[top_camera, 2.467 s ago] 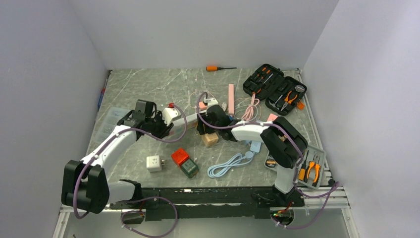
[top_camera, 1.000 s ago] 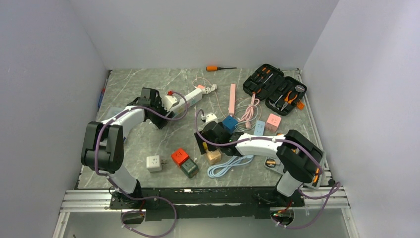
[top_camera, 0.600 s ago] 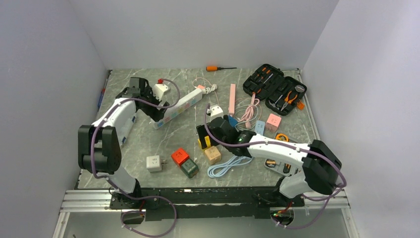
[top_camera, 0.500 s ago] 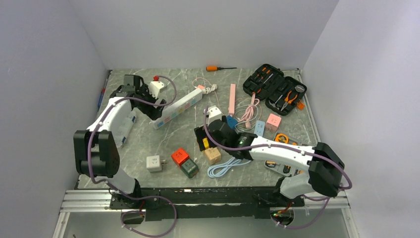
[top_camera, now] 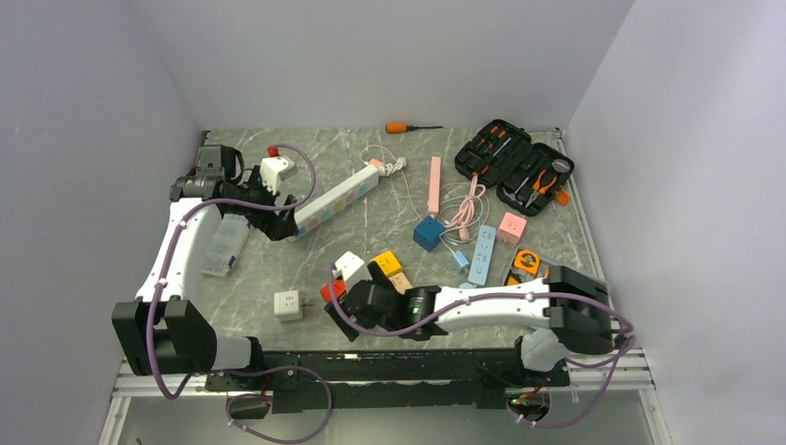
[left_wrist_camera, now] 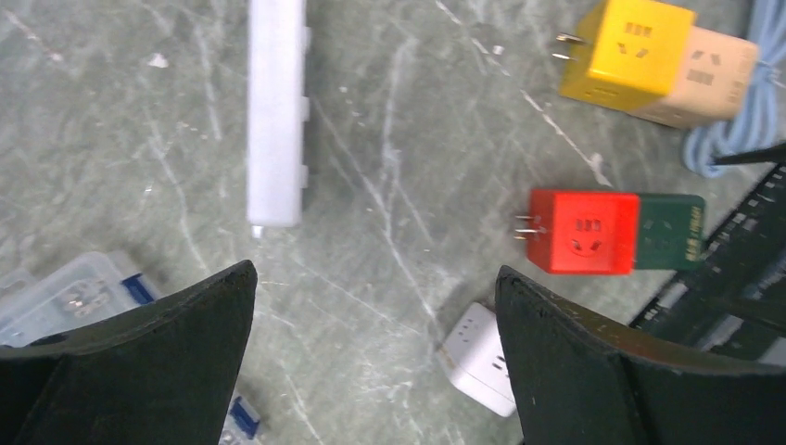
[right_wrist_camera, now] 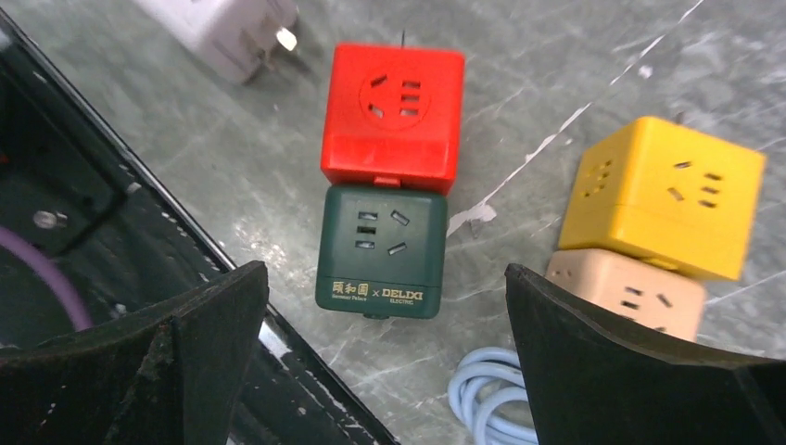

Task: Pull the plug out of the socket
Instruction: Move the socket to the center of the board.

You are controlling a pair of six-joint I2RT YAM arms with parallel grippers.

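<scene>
Right hand (right_wrist_camera: 380,269) hangs open over the green cube plug (right_wrist_camera: 382,248) butted against the red cube socket (right_wrist_camera: 394,116) near the bench (right_wrist_camera: 556,56) front edge, left hand (left_wrist_camera: 375,273) open well apart, so gripping the 2 cubes likely comes next

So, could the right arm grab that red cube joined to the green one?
Probably yes: its open pincer hangs right above the red cube and green cube, with nothing covering them.

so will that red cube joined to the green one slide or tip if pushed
Probably slides rather than rolls: the red cube has flat faces on a smooth tabletop. Joined to the green cube, the pair likely moves as one, maybe pivoting.
</scene>
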